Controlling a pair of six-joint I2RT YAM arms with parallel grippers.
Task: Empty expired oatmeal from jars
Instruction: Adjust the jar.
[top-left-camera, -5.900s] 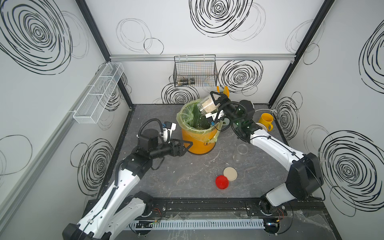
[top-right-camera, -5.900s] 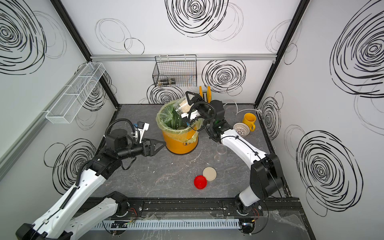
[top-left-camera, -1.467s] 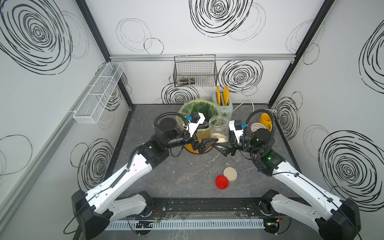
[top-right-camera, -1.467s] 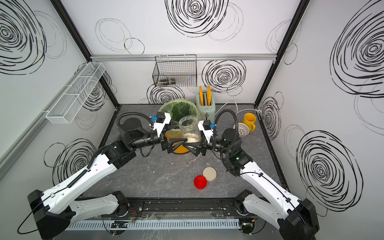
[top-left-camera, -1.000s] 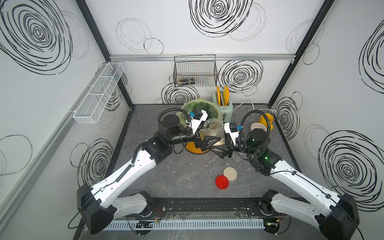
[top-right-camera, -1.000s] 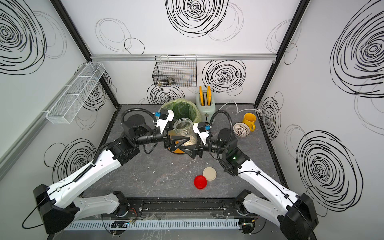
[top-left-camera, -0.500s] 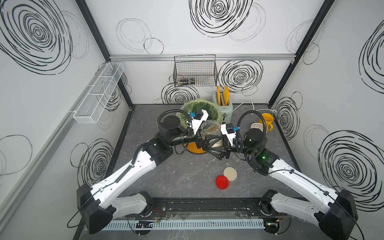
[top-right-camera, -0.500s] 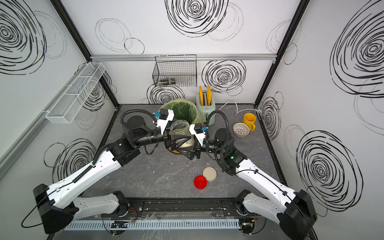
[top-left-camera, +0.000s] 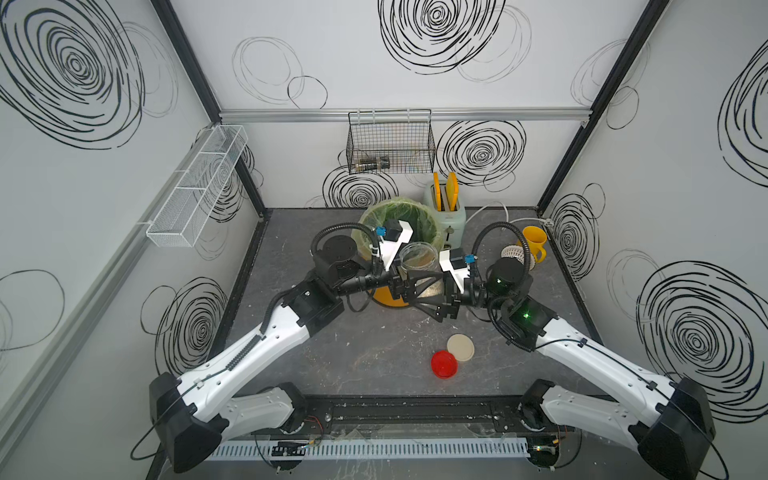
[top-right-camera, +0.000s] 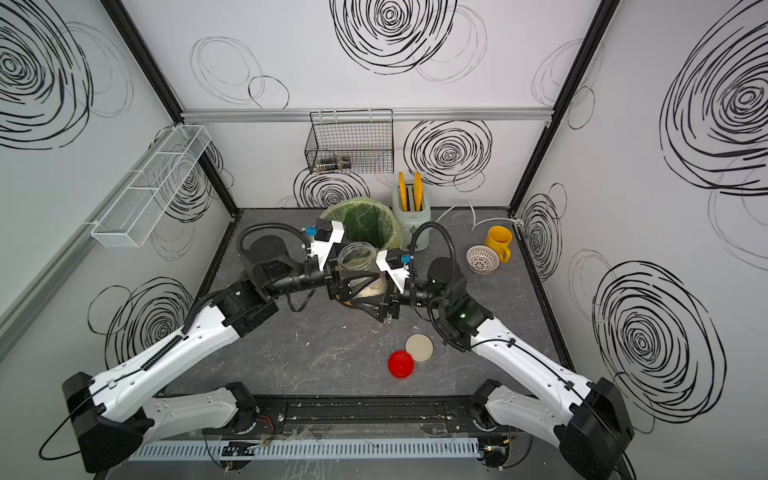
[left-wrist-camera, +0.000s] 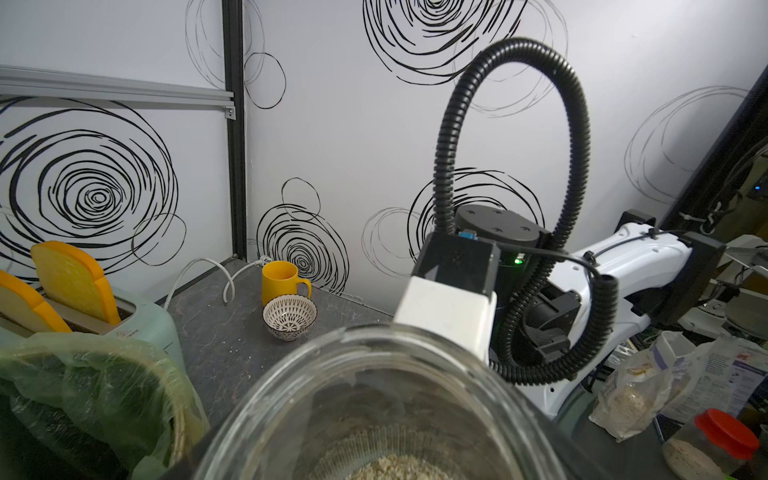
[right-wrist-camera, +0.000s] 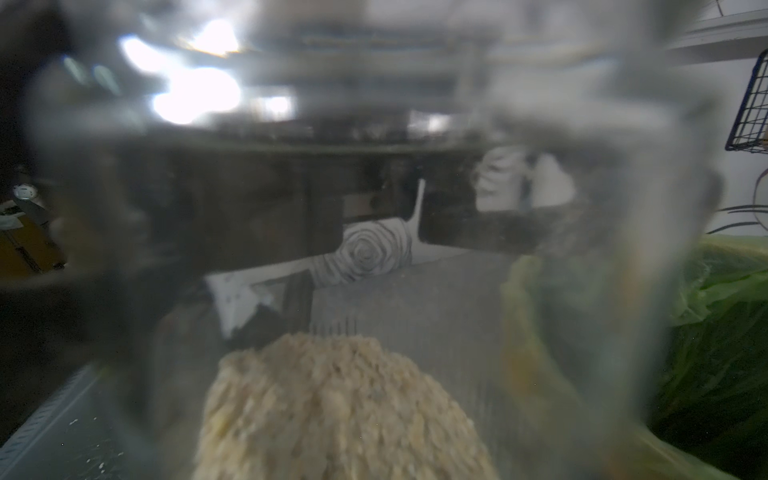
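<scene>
While a red lid (top-left-camera: 444, 363) and a cream lid (top-left-camera: 460, 347) lie together nearest, the open jar (top-left-camera: 419, 257) hangs beyond them, with oatmeal (right-wrist-camera: 332, 407) low inside and its base hidden by crossed jaws. The right gripper (top-right-camera: 358, 296) clamps it, jaws wide. The left gripper (top-left-camera: 430, 286) straddles it, contact unclear. The lined bucket (top-left-camera: 368, 220) stands behind.

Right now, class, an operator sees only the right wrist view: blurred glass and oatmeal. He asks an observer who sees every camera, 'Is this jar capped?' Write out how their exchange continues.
Observer: No, the jar is open; the left wrist view looks down into its mouth.
Operator: Where are the lids?
Observer: A red lid and a cream lid lie side by side on the table, toward the robot's base.
Operator: Is another arm near?
Observer: Yes, the left pincer faces your right pincer across the jar.
</scene>
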